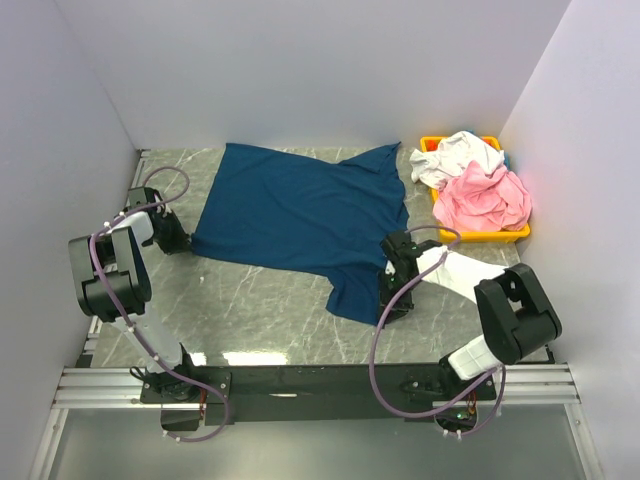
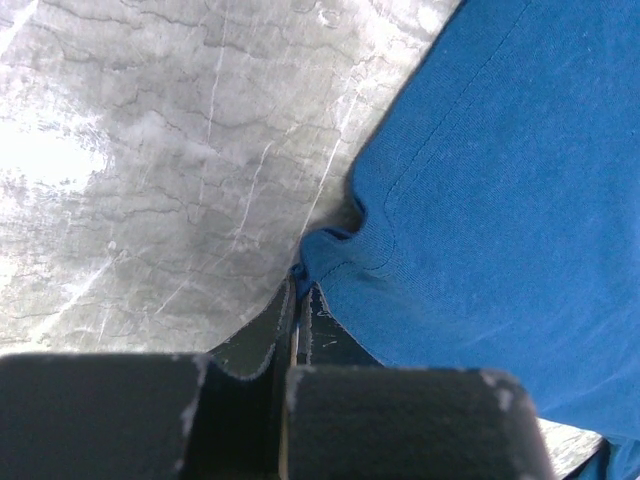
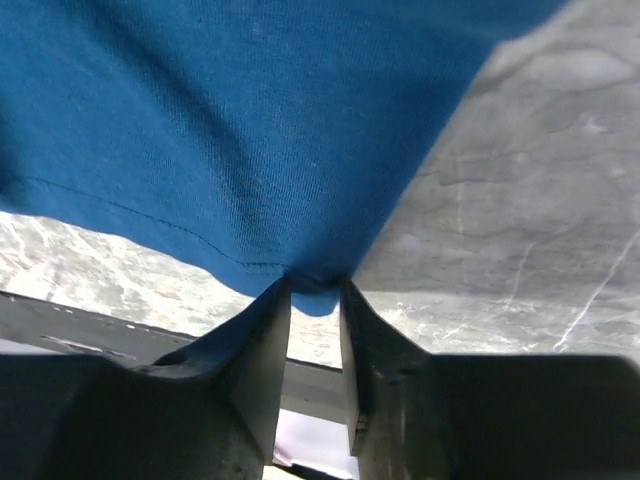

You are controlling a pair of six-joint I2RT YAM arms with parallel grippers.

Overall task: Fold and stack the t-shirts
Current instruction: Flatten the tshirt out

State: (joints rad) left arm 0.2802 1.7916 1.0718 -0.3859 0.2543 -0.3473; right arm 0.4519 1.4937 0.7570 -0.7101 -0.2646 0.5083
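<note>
The dark blue t-shirt (image 1: 300, 215) lies spread on the grey marble table, no print showing. My left gripper (image 1: 183, 241) is shut on its left hem corner; in the left wrist view the fingertips (image 2: 300, 285) pinch the cloth (image 2: 500, 200). My right gripper (image 1: 390, 285) is closing on the shirt's near right corner; in the right wrist view the cloth (image 3: 250, 140) hangs bunched between the jaws (image 3: 315, 285), lifted off the table. The pink t-shirt (image 1: 490, 198) and the white t-shirt (image 1: 455, 155) lie crumpled in the bin.
A yellow plastic bin (image 1: 500, 235) stands at the back right against the right wall. White walls close in the table at left, back and right. Bare marble (image 1: 260, 300) lies in front of the shirt, before the metal rail with the arm bases.
</note>
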